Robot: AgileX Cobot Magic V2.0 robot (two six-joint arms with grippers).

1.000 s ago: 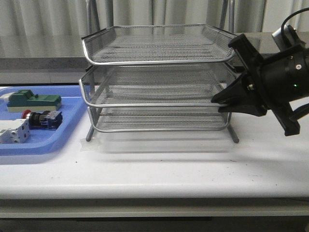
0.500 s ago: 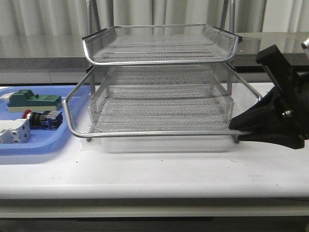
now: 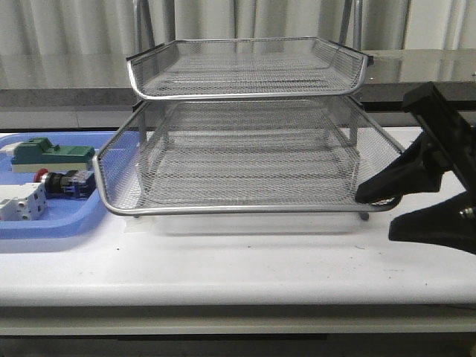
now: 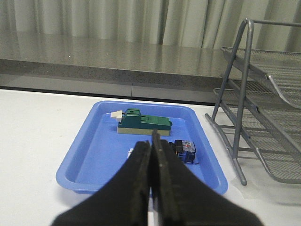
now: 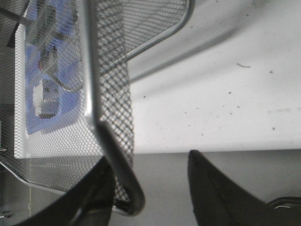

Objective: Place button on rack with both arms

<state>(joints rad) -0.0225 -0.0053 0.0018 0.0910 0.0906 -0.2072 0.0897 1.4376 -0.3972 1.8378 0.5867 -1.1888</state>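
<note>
The button, with a red cap, black body and blue rear, lies in the blue tray at the left. It also shows in the left wrist view. The rack stands mid-table, and its middle tier is slid forward. My right gripper is open at that tier's front right corner. In the right wrist view the tier's corner rim sits between the spread fingers, against the left one. My left gripper is shut and empty, hovering in front of the tray.
The tray also holds a green block and a white terminal block. The rack's legs stand just right of the tray. A grey ledge and curtains lie behind.
The middle tier has slid forward out of the rack, pulled by my right gripper. The right gripper has since opened, let go of the rim and moved a little right.
</note>
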